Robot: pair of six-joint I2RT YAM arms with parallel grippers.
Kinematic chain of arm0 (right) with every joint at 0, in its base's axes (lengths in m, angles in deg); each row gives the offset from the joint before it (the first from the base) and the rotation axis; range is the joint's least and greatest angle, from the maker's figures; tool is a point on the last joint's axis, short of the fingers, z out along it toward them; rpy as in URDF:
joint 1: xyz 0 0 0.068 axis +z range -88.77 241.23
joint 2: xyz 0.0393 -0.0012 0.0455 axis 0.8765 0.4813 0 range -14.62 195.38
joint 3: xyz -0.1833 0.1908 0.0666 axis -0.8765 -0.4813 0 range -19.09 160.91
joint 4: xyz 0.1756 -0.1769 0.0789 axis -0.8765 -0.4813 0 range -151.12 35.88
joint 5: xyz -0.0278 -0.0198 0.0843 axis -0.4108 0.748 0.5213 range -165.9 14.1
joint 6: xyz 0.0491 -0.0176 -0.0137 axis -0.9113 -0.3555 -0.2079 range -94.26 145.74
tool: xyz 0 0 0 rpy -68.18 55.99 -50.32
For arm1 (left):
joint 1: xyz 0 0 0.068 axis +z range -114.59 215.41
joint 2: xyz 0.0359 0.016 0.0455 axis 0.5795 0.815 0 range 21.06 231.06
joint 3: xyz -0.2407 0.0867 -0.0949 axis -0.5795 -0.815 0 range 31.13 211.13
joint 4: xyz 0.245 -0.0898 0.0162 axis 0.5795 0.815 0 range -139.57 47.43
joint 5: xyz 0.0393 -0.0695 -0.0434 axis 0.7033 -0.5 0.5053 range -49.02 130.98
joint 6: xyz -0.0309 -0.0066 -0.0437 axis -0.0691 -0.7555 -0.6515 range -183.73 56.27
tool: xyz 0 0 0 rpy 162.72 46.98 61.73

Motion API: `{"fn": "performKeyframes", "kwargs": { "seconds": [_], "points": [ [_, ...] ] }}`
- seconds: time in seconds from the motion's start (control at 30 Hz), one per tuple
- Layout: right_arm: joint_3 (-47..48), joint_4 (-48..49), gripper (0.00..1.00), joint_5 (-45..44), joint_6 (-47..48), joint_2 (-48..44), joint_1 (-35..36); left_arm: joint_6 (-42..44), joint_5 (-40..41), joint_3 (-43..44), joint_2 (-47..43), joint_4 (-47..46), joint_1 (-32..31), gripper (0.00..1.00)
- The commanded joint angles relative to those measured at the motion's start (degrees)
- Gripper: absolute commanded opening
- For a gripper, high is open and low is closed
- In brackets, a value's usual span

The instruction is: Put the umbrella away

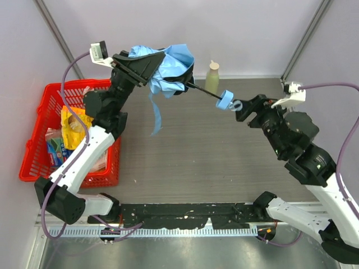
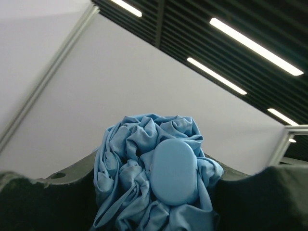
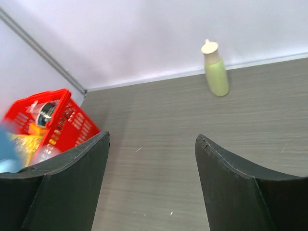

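I have the umbrella (image 1: 168,67) up in the air over the far left part of the worktop (image 1: 190,162). My left fingers (image 1: 147,66) are closed on the bunched sky-blue canopy, and the left wrist view shows the fabric crumpled between them. The black shaft (image 1: 202,91) slants out toward the middle of the worktop, with the light-blue handle (image 1: 225,101) at its end. My right fingers (image 1: 244,110) sit just beside that handle, spread wide with nothing between them; from above I cannot tell whether they touch it. The strap (image 1: 156,115) dangles loose below the canopy. I judge the work to be midway: the canopy is gathered but the shaft looks drawn out, so the umbrella is not yet compact enough to stow. The next move probably calls for my right side to reach past the handle to the canopy and its hanging strap, while my left grip must stay firm. The red basket (image 1: 56,87) at the left edge looks the likely place to stow it, though it already holds packets, so space there is tight. The middle of the worktop gives open room to swing. The pale green bottle (image 1: 212,75) stands at the far edge close behind the shaft, and the walls crowd the far corners, so I would steer low and inward.
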Motion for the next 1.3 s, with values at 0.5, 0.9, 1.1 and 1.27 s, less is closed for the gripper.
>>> {"fn": "performKeyframes", "kwargs": {
  "seconds": [0.5,0.9,1.1,1.27],
  "points": [
    [-10.6,96.7,0.84,81.5,-39.2,35.2,-6.4,-32.7,-4.3,5.5,7.0,-31.7,2.7,0.00],
    [0.8,122.3,0.73,75.9,-51.6,51.9,5.8,-36.1,-1.7,4.7,9.3,-35.2,2.4,0.00],
    [0.5,113.2,0.65,70.3,-43.2,50.0,6.3,-34.9,-2.3,3.5,8.6,-35.0,1.8,0.00],
    [1.9,113.9,0.48,72.4,-44.9,50.5,6.5,-36.3,-1.1,3.7,9.2,-35.6,1.8,0.00]
  ]
}}
